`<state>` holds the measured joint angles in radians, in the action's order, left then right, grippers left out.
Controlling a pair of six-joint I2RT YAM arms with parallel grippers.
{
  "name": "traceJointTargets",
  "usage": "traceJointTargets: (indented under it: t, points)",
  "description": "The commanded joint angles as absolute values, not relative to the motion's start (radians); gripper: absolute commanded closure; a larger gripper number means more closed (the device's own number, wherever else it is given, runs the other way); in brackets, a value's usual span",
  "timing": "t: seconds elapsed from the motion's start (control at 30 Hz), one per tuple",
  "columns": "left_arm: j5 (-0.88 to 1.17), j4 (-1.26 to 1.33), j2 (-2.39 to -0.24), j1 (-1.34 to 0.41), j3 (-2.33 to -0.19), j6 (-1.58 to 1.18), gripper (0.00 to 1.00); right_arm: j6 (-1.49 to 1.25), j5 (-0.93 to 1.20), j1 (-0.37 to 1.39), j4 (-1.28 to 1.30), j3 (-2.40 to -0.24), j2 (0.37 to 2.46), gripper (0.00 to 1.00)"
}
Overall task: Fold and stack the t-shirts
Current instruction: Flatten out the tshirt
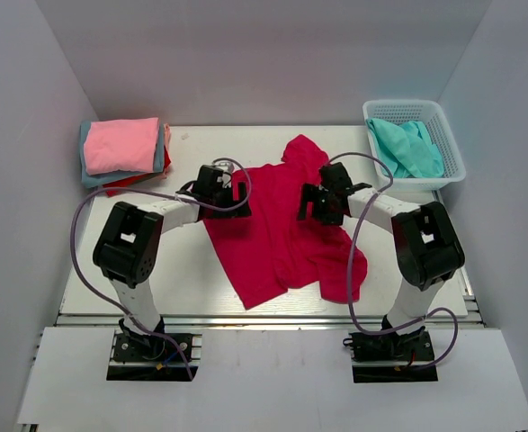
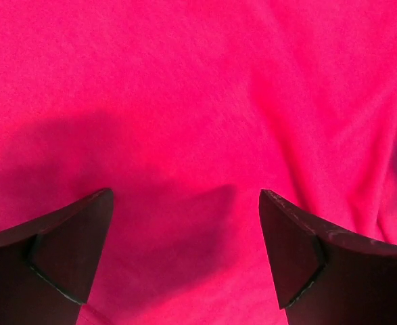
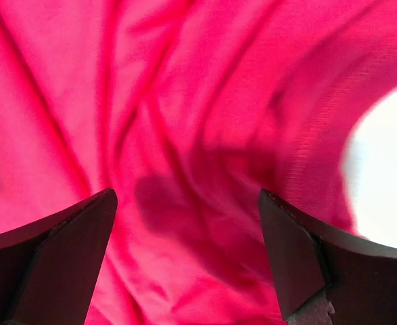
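A crimson-magenta t-shirt (image 1: 277, 238) lies spread and wrinkled in the middle of the table. My left gripper (image 1: 230, 194) is open just above its left upper part; the left wrist view shows smooth cloth (image 2: 198, 101) between the spread fingers (image 2: 76, 244). My right gripper (image 1: 315, 200) is open above the shirt's right upper part; the right wrist view shows creased cloth (image 3: 184, 135) and bare table at the right edge. A stack of folded shirts, light pink (image 1: 120, 144) on top over grey-blue and red, sits at the back left. A teal shirt (image 1: 407, 148) lies crumpled in the basket.
A white plastic mesh basket (image 1: 452, 171) stands at the back right corner. White walls close in the table on the left, back and right. Purple cables loop from both arms over the table's sides.
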<state>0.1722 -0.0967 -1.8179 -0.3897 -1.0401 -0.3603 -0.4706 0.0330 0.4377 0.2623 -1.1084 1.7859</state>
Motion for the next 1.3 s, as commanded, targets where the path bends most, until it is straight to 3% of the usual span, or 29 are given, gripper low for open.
traceJointTargets:
  t: [0.0, 0.1, 0.23, 0.57, 0.7, 0.83, 1.07, 1.27]
  points:
    - [0.025, -0.211, -1.909, -0.370, -1.090, -0.397, 0.00, -0.491, 0.005, 0.396, 0.275, -1.086, 1.776, 0.10]
    - [-0.143, -0.351, -1.972, -0.361, -1.175, -0.406, 0.00, -0.480, -0.047, 0.357, 0.281, -1.095, 1.775, 0.10]
    - [-0.176, -0.371, -2.011, -0.318, -1.200, -0.388, 0.00, -0.450, -0.072, 0.315, 0.285, -1.130, 1.787, 0.10]
    - [-0.118, -0.368, -2.144, -0.221, -1.413, -0.252, 0.00, -0.358, -0.014, 0.222, 0.278, -1.233, 1.913, 0.10]
    - [-0.039, -0.390, -2.184, -0.212, -1.578, -0.192, 0.00, -0.293, -0.012, 0.219, 0.270, -1.275, 1.910, 0.10]
    - [0.073, -0.348, -2.114, -0.221, -1.609, -0.155, 0.00, -0.222, 0.081, 0.245, 0.238, -1.253, 1.816, 0.10]
    - [0.178, -0.327, -1.869, -0.232, -1.378, -0.190, 0.00, -0.173, 0.179, 0.311, 0.210, -1.049, 1.625, 0.15]
    - [0.192, -0.247, -1.674, -0.241, -1.079, -0.277, 0.00, -0.143, 0.132, 0.373, 0.276, -1.032, 1.650, 0.22]
